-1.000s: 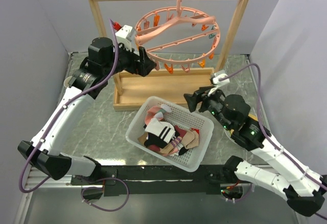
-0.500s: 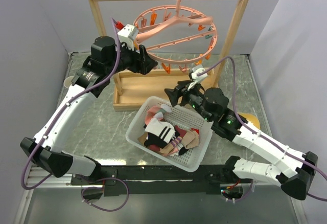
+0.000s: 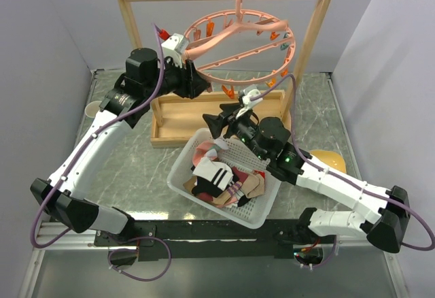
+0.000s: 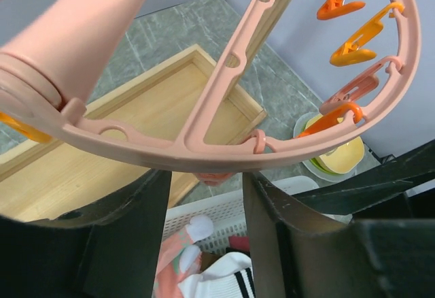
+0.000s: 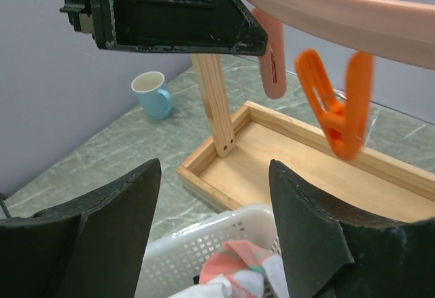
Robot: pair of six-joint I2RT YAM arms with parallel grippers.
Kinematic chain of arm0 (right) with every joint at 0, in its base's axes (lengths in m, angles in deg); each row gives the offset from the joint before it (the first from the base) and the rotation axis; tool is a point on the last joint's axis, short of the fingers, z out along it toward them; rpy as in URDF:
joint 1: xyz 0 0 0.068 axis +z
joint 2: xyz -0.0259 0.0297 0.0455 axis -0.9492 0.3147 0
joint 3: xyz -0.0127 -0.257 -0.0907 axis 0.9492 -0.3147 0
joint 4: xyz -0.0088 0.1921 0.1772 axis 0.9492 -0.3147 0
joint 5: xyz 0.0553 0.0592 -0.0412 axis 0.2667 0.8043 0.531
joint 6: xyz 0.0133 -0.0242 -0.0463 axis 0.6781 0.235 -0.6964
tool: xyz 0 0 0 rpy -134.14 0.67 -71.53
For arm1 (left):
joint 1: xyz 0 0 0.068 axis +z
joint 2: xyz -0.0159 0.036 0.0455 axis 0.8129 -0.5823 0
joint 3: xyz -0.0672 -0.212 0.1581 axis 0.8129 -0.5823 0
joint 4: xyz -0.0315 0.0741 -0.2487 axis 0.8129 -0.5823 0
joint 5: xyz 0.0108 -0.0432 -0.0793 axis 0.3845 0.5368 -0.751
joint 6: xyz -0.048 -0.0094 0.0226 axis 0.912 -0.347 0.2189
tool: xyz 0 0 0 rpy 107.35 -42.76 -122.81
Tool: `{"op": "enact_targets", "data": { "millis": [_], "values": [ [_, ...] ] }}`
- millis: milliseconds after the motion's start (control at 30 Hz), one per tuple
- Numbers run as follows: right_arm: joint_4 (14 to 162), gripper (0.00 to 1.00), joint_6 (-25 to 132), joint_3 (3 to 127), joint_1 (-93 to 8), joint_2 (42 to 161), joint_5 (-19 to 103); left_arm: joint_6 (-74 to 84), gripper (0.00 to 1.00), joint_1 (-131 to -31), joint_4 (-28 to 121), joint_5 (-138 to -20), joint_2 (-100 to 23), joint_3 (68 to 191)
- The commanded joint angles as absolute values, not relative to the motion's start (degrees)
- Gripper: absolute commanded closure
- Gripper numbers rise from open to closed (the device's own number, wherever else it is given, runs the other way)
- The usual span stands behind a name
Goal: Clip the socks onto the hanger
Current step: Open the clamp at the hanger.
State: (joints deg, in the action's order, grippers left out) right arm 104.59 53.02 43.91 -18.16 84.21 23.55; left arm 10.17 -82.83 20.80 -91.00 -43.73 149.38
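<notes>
1. Behind the basket (image 3: 255, 215) of socks (image 3: 217, 175), the hanger (image 3: 216, 37) is hanging.
2. The left gripper (image 4: 206, 182) is holding its jaws released beneath the hanger's rim.
3. The right gripper (image 5: 214, 175) is gaping, jaws empty; its camera is showing a mug (image 5: 153, 94).

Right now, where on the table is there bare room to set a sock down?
Bare table between the left arm and the basket; the wooden tray floor is bare too. Crowded: the socks pile in the basket, and the left end effector and right end effector sit close under the hanger.
</notes>
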Motion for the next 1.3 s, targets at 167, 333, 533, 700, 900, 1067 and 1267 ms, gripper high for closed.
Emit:
{"op": "enact_targets", "data": {
  "millis": [167,333,533,700,900,1067,1267],
  "values": [
    [115.0,0.29,50.5,47.6,-18.2,89.0,16.0,11.6,0.56,-83.3,23.3,-94.0,-42.1,151.0],
    [117.3,0.29,47.3,50.1,-19.9,92.3,14.2,12.0,0.58,-83.3,23.2,-94.8,-41.9,151.5],
    [119.2,0.31,45.0,52.4,-22.9,94.8,16.4,12.2,0.58,-83.4,22.9,-95.0,-41.0,151.5],
    [119.3,0.37,46.2,52.8,-25.1,95.2,20.7,12.0,0.58,-83.3,22.4,-94.8,-40.2,151.3],
    [118.7,0.49,46.7,52.4,-25.2,94.9,26.1,12.3,0.58,-83.4,22.2,-95.2,-39.6,151.4],
    [118.0,0.57,46.7,52.7,-25.2,94.4,28.0,12.6,0.57,-83.4,22.3,-95.3,-39.3,150.9],
    [118.0,0.62,47.9,52.6,-25.2,94.2,29.0,12.6,0.57,-83.3,22.2,-95.1,-39.1,150.2]
  ]
}}
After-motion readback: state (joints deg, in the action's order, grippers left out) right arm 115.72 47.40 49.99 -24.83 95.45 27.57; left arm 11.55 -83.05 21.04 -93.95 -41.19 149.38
